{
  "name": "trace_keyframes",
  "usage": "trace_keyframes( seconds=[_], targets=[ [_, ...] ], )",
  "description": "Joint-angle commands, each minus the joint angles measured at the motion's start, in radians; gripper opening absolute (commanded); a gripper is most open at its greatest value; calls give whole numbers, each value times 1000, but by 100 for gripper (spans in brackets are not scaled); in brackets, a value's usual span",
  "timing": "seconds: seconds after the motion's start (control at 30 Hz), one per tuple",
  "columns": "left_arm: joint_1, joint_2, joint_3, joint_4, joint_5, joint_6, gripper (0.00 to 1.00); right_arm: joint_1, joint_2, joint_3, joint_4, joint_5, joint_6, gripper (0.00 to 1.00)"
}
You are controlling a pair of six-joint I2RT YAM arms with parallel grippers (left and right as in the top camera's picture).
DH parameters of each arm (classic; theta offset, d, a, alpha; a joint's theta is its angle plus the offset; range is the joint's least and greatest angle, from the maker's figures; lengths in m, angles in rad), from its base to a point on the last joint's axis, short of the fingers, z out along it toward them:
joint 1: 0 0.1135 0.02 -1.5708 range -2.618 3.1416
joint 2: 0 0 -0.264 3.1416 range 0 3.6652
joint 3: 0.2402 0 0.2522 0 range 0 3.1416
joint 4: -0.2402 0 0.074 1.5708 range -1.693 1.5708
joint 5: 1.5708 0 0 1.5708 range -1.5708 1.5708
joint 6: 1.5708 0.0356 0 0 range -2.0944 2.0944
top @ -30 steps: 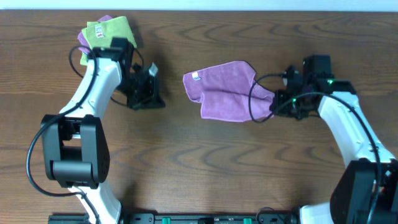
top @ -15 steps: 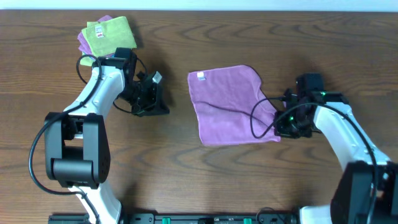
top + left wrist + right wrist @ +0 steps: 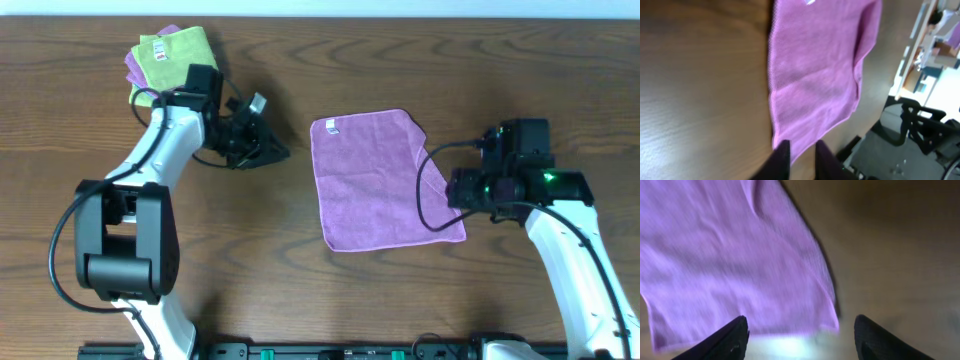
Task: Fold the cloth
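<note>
The cloth (image 3: 385, 182), lilac with a small white tag (image 3: 330, 125) at its far left corner, lies spread flat on the wooden table, with one crease near its far right corner. My left gripper (image 3: 277, 153) hovers left of it, fingers a narrow gap apart and empty; its wrist view shows the cloth (image 3: 815, 75) ahead of the left gripper (image 3: 801, 151). My right gripper (image 3: 457, 189) sits at the cloth's near right edge. In its wrist view the right gripper (image 3: 800, 332) stands wide open above the cloth's corner (image 3: 827, 322), holding nothing.
A lime-green folded cloth (image 3: 172, 52) rests on another purple one (image 3: 132, 62) at the back left, behind the left arm. The table's back edge (image 3: 400, 16) runs along the top. Office chairs (image 3: 920, 125) show beyond the table in the left wrist view.
The cloth was dragged toward the front and laid out flat. My right gripper opened and let go of its corner. My left gripper moved right toward the cloth and parted slightly.
</note>
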Motion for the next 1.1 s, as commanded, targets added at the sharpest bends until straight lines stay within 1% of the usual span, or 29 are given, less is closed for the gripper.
trace_keyframes(
  seconds=[0.0,0.03,0.13,0.27,0.37,0.4,0.53,0.6,0.77,1.07],
  targets=[
    [-72,-8,2,67,16,-68,27,13,13,-21,88,-89,12,68],
    [-101,-8,2,106,-9,-85,29,13,30,-32,150,-116,25,68],
    [-168,-8,2,175,-93,-126,29,13,92,-53,290,-134,71,68],
    [-223,4,2,237,-165,-135,29,13,201,-55,447,-212,89,69],
    [-248,35,2,281,-171,-149,24,13,274,-55,553,-249,141,69],
    [-253,49,2,289,-174,-155,20,13,293,-55,579,-259,158,68],
    [-267,115,2,309,-179,-166,9,13,362,-55,660,-273,209,68],
    [-272,150,2,315,-178,-169,6,13,389,-55,680,-272,225,68],
    [-273,188,2,325,-178,-193,6,13,446,-55,729,-285,262,66],
    [-273,188,2,330,-178,-206,6,14,520,-55,824,-309,329,62]
  ],
)
